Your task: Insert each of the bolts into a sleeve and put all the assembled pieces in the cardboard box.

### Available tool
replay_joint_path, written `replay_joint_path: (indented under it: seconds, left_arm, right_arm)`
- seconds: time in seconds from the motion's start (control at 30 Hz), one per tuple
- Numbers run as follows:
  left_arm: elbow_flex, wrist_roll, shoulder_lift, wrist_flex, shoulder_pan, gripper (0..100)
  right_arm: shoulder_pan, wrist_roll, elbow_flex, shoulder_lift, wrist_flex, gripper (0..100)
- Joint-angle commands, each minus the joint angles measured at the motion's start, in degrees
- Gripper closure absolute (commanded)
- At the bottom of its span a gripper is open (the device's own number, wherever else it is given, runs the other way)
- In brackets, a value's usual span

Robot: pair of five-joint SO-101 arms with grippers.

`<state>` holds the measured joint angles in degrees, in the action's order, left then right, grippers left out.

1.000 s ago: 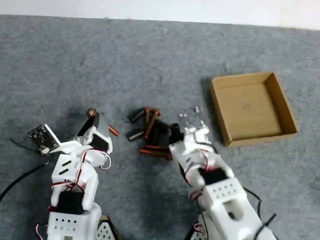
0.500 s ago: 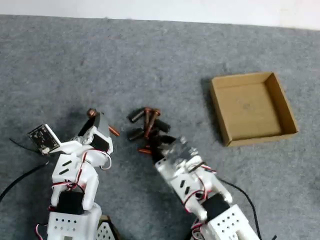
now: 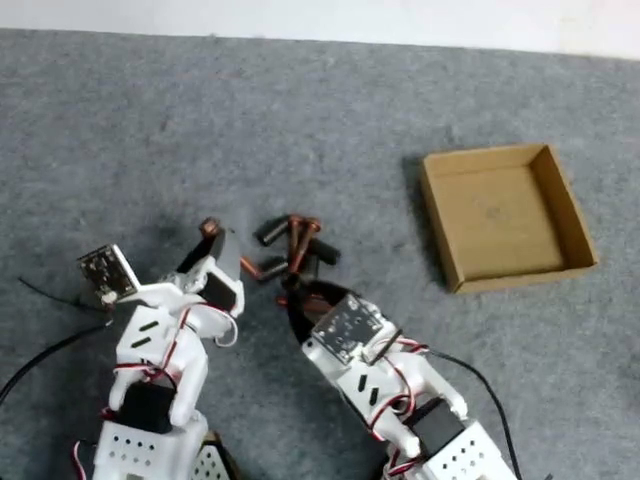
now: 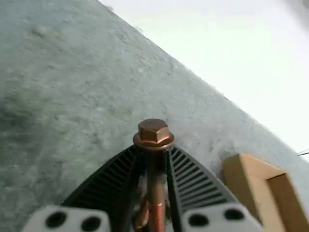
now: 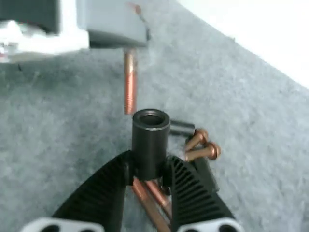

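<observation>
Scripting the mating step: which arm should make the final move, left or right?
Left, probably. The left gripper holds the bolt with its threaded tip hanging near the sleeve mouth. The right gripper holds the sleeve with its opening clear, so it can serve as the fixed target.

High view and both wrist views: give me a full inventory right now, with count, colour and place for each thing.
cardboard box: one, brown, empty, right side of the high view.
loose bolts: several, copper, piled between the arms.
loose sleeves: about three, black, in the same pile.
held bolt: one, copper, in the left fingers, its tip close to the held sleeve.
held sleeve: one, black, upright in the right fingers.
carpet: one, grey, covering the table.
left fingers: black, shut on the held bolt.
right fingers: black, shut on the held sleeve.
</observation>
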<state>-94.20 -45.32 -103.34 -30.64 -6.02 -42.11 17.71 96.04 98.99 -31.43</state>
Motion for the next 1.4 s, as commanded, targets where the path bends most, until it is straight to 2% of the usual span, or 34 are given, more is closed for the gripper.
replay_joint_path:
  seconds: [0.0, 0.23, 0.33, 0.5, 0.83, 1.07, 1.3, 1.37]
  left_arm:
    - [8.57, -0.53, -1.54, 1.05, -1.63, 100]
    - [13.23, -0.53, -1.54, 0.97, -2.07, 100]
    - [13.93, -0.44, -1.54, 0.88, -5.85, 100]
    - [13.58, -0.18, -1.54, 0.88, -10.51, 100]
    - [9.01, -0.18, -1.45, 1.05, -11.03, 100]
    - [8.75, -0.09, -1.45, -0.53, -17.01, 100]
    - [7.52, 0.0, -1.45, -0.79, -16.84, 100]
    - [6.46, 1.93, -1.45, -0.7, -16.84, 100]
  right_arm:
    - [3.3, 0.53, 6.99, 1.54, -0.92, 99.4]
    - [4.44, 0.53, 6.99, 1.01, -1.89, 99.4]
    - [4.44, 0.53, 6.99, 1.01, -2.42, 99.4]
    - [4.44, 0.53, 6.99, 1.01, -3.12, 99.4]
    - [4.44, 3.16, 6.99, 1.01, -3.12, 99.4]
    - [4.44, 3.34, 6.99, 1.01, -3.12, 99.4]
    - [4.44, 3.43, 6.99, 1.01, -3.12, 99.4]
    - [4.44, 3.43, 6.99, 1.01, -3.12, 99.4]
